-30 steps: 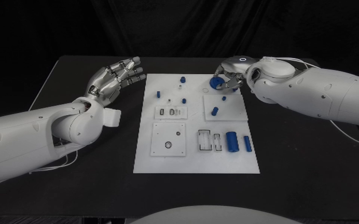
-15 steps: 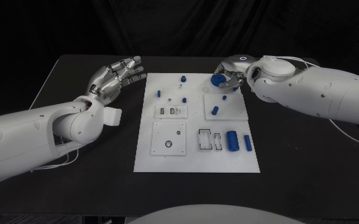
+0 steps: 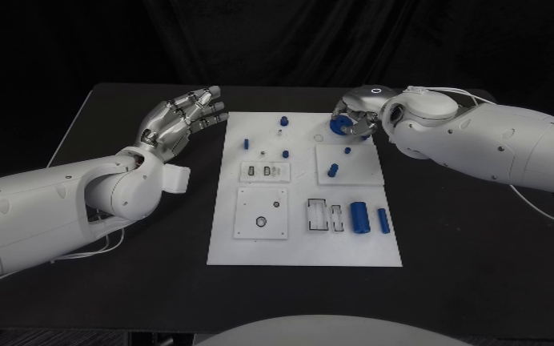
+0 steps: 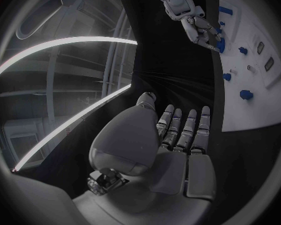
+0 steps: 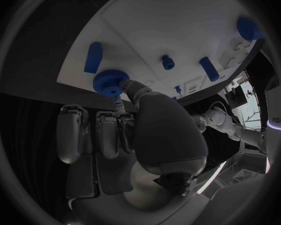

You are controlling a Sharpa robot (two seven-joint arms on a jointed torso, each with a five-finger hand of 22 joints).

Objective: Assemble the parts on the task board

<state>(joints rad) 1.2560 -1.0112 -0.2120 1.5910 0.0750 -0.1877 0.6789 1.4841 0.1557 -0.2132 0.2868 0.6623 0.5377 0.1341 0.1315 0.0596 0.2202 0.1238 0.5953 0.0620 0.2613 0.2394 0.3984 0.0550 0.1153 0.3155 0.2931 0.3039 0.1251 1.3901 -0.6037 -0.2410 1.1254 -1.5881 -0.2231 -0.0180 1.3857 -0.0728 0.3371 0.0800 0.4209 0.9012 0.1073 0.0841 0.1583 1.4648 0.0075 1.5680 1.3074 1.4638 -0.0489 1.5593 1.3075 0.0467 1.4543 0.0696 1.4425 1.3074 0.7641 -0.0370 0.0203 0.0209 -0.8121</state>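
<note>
The white task board [image 3: 303,246] lies in the middle of the black table. My right hand [image 3: 355,120] hovers over the board's far right corner and pinches a blue round ridged part [image 3: 339,125] between thumb and finger. In the right wrist view that round part [image 5: 109,81] sits at the thumb tip, just off the board [image 5: 178,20]. My left hand [image 3: 179,122] floats left of the board, holding nothing, with its fingers apart and stretched out [image 4: 178,135]. The left wrist view also shows the right hand [image 4: 200,27] with the blue part [image 4: 220,46].
Blue parts lie on the board: a thick cylinder [image 3: 358,218] and a thin one [image 3: 382,220] near the right edge, a short peg [image 3: 331,171], and small pegs [image 3: 283,121] [image 3: 245,144] at the far end. Bare black table surrounds the board.
My right hand has shifted the blue round part slightly toward the board's right edge. The left hand has barely moved.
</note>
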